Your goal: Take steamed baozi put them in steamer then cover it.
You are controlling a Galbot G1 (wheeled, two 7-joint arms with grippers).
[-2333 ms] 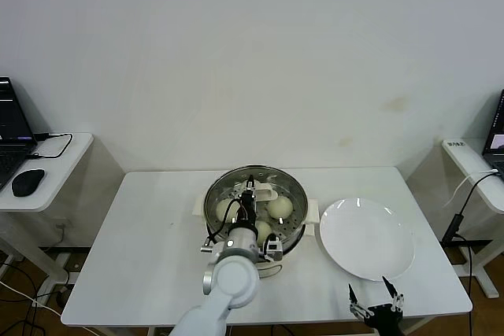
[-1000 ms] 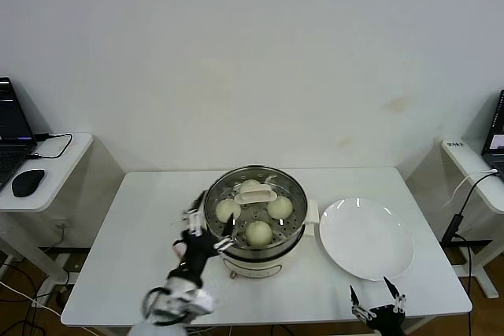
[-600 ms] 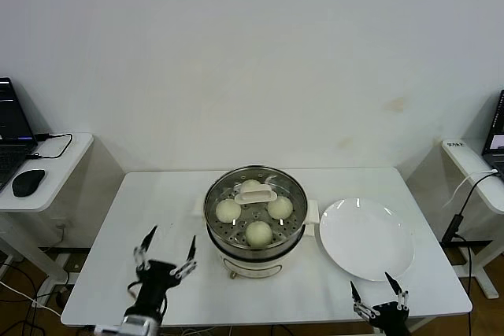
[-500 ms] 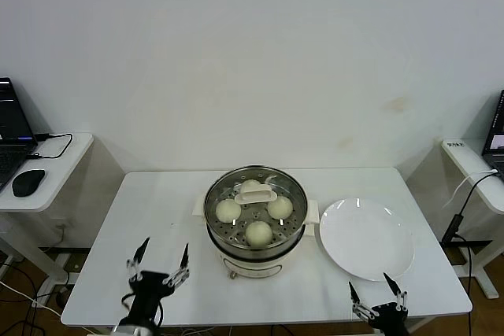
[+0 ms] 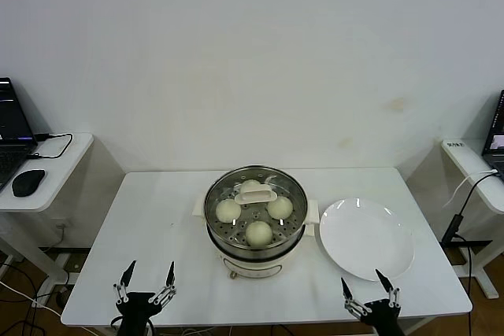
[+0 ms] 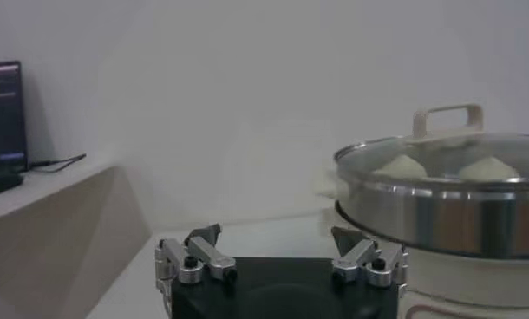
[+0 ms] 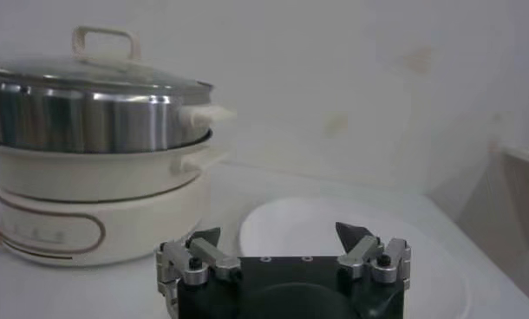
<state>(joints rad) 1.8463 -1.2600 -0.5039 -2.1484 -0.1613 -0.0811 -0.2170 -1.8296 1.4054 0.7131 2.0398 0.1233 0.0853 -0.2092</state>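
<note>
The steamer (image 5: 255, 243) stands mid-table with the cover (image 5: 282, 188) resting on it, cream handle (image 5: 256, 192) on top. Several steamed baozi (image 5: 258, 232) show through the glass. My left gripper (image 5: 150, 275) hangs open and empty at the table's front edge, left of the steamer. In the left wrist view the left gripper (image 6: 275, 236) faces the steamer (image 6: 447, 217) and its cover (image 6: 421, 146) from a distance. My right gripper (image 5: 362, 285) is open and empty at the front right. In the right wrist view the right gripper (image 7: 279, 232) sits over the plate's near edge, beside the steamer (image 7: 91, 121).
An empty white plate (image 5: 366, 238) lies right of the steamer, also visible in the right wrist view as the plate (image 7: 334, 224). A side table with a laptop and mouse (image 5: 27, 182) stands at the left, another side table (image 5: 471, 161) at the right.
My left gripper let go of the cover's handle, drew back from the steamer and dropped to the table's front left edge. The cover stays on the steamer. The right gripper barely moved.
</note>
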